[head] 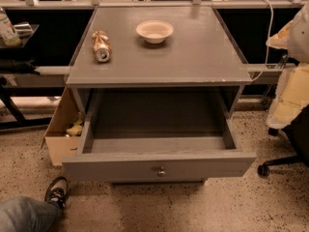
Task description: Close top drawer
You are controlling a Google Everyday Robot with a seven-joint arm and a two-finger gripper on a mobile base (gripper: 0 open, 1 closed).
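Dim warm light, top drawer (159, 141) shadowed inside, soft blur

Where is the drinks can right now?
In the camera view, the can lies on its side on the left of the cabinet top, left of the white bowl, above the open top drawer. The gripper is not in view.

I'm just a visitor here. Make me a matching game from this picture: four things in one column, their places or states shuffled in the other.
1. wide grey wooden top drawer
2. dented metal drinks can
3. shallow cream round bowl
4. brown cardboard box

A. upright on the grey cabinet top, towards the back
B. pulled wide open
C. on the floor, left of the cabinet
D. lying on its side on the cabinet top

Pairs: 1-B, 2-D, 3-A, 4-C. The end effector is not in view.
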